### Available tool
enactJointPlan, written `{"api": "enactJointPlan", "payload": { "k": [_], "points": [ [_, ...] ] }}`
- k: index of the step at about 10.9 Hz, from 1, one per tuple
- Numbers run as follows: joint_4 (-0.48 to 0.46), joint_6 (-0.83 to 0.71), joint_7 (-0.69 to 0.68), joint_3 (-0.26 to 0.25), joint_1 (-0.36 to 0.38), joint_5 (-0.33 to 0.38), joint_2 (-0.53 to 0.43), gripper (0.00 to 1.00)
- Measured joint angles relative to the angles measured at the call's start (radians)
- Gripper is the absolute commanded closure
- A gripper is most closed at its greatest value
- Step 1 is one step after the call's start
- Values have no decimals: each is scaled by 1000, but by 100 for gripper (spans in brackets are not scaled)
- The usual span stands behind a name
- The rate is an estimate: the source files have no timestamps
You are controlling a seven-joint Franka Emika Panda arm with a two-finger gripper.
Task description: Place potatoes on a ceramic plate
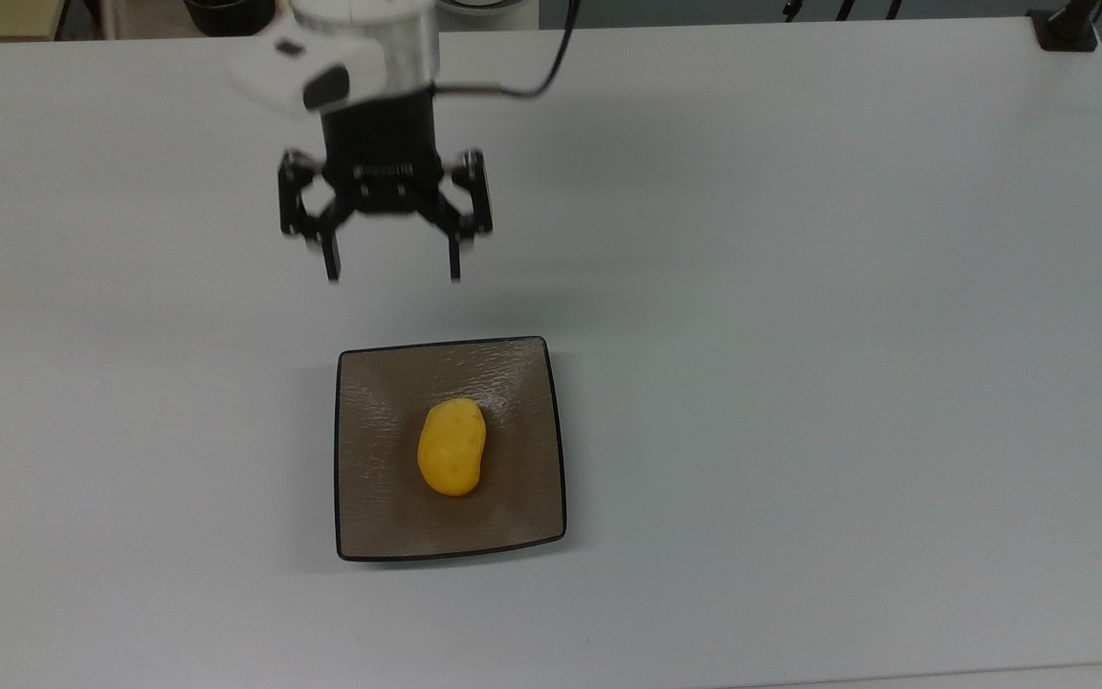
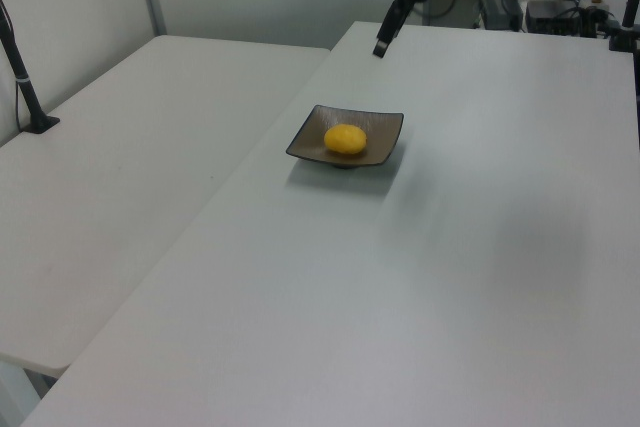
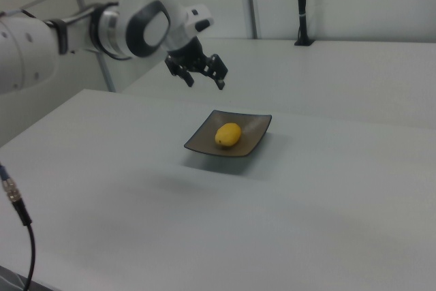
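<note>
The yellow potato [image 1: 451, 448] lies near the middle of the square grey-brown ceramic plate [image 1: 374, 517], free of any grip. It also rests on the plate [image 2: 385, 127] as a yellow lump [image 2: 345, 139] in the left view, and as a yellow oval [image 3: 228, 134] on the dish [image 3: 255, 131] in the right view. My gripper [image 1: 392, 277] hangs open and empty well above the table, beyond the plate's far edge in the top view. It sits high at the back [image 2: 381, 49] in the left view and up-left of the plate [image 3: 205, 83] in the right view.
The white table [image 1: 800, 287] spreads wide on every side of the plate. A second white table [image 2: 120, 147] stands beside it at the left view's left, with a black post [image 2: 25, 87] on it. A black cable [image 3: 17, 206] hangs at the right view's lower left.
</note>
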Motion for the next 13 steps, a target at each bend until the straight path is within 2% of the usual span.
{"api": "enactJointPlan", "payload": {
  "k": [3, 7, 9, 13],
  "points": [
    [-2, -252, 80, 0, -2, 1, -136, 0],
    [-5, -557, 122, 1, 3, 2, -255, 0],
    [-9, -626, 133, 7, 4, 30, -283, 0],
    [-49, -627, 134, 17, 6, 56, -289, 0]
  ]
}}
